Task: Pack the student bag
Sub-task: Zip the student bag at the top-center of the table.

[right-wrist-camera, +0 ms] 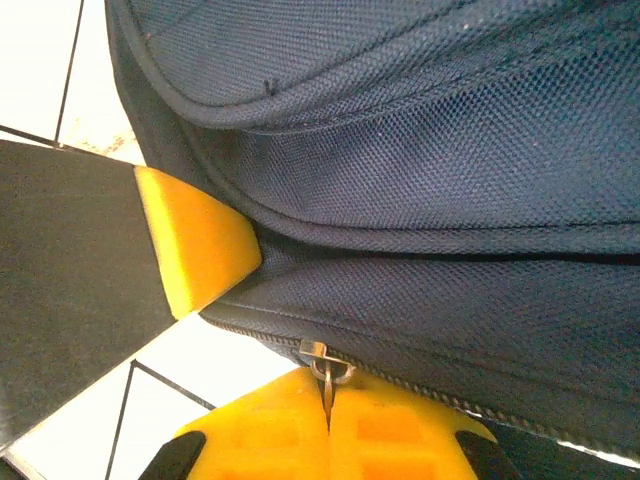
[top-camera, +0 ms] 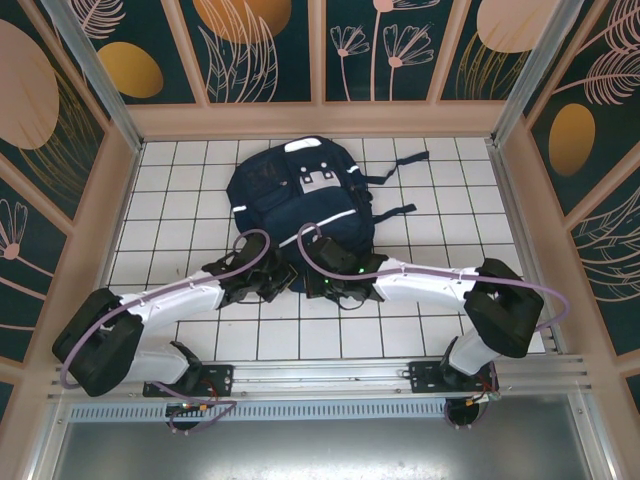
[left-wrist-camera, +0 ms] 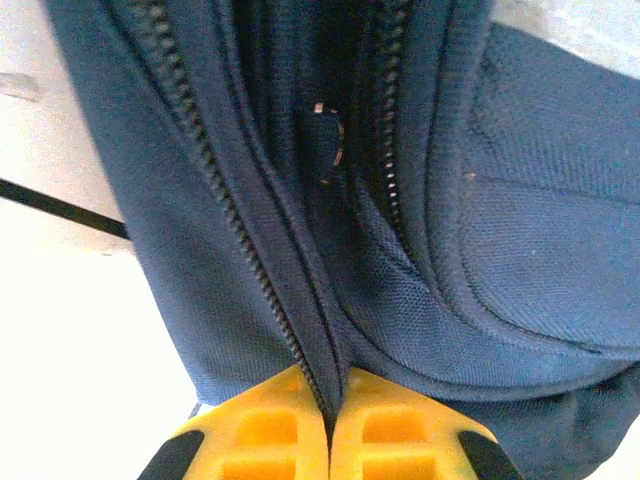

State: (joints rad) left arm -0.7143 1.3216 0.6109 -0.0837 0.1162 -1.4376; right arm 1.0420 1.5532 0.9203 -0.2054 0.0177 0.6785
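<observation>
Centrally on the white-tiled table (top-camera: 180,200) lies the student bag (top-camera: 300,195), a dark navy backpack with white stripes and patches. Its black straps (top-camera: 398,168) trail off to the right, and its near edge faces the arm bases. Both arms reach inward and meet at that near edge, the left claw (top-camera: 268,283) just beside the right claw (top-camera: 330,287).

From the left wrist, the left claw's yellow fingertips (left-wrist-camera: 265,435) are pressed together. A fold of the navy fabric, just beside a line of black zipper teeth (left-wrist-camera: 245,240), runs down into the seam between them.

From the right wrist, the right claw's yellow fingertips (right-wrist-camera: 400,440) are likewise closed. They pinch the small metal zipper pull (right-wrist-camera: 324,362) at the bag's lower edge. Another yellow fingertip (right-wrist-camera: 195,240) on a black body touches the fabric just to the left.
</observation>
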